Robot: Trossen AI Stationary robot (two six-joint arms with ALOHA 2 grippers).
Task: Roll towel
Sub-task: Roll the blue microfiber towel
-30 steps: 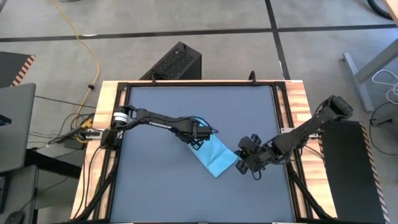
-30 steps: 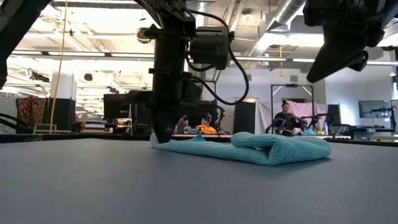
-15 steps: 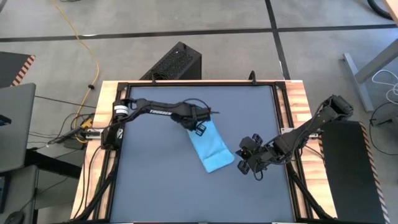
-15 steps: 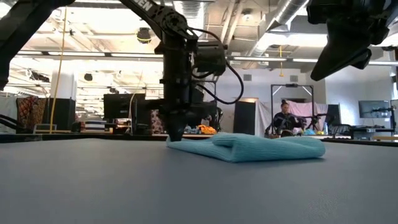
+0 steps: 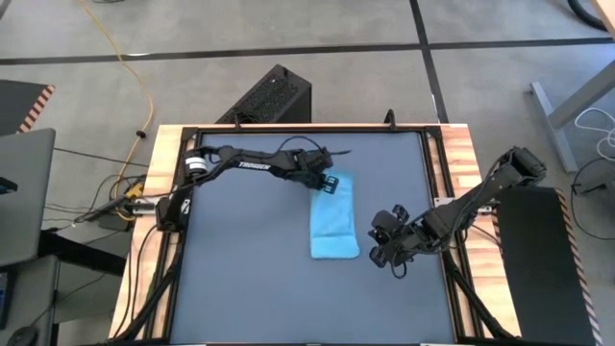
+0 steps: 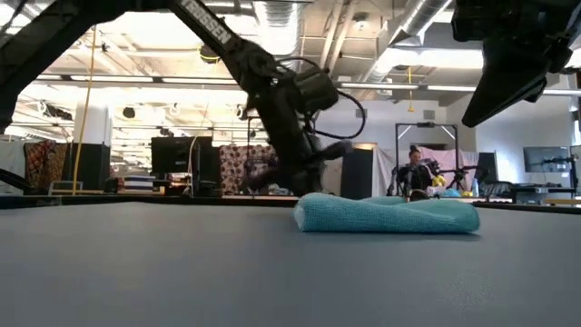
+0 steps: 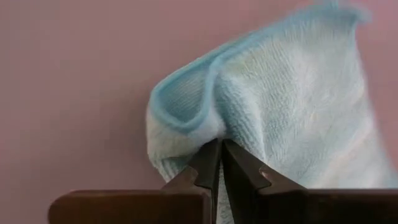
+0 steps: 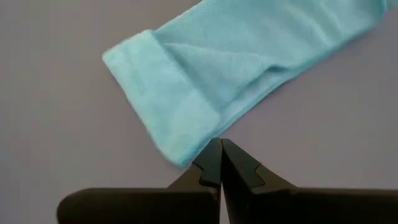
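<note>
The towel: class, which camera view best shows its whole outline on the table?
The high view: the towel appears whole from above, a folded strip. The low view gives only its flat side profile; the left wrist view shows just the corner pinched by the left gripper; the right wrist view crops one end.

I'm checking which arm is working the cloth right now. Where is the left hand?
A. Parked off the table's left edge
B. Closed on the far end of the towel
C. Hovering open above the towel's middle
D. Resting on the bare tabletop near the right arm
B: the left hand sits at the far end of the towel, and its wrist view shows the fingers shut, pinching the cloth.
</note>
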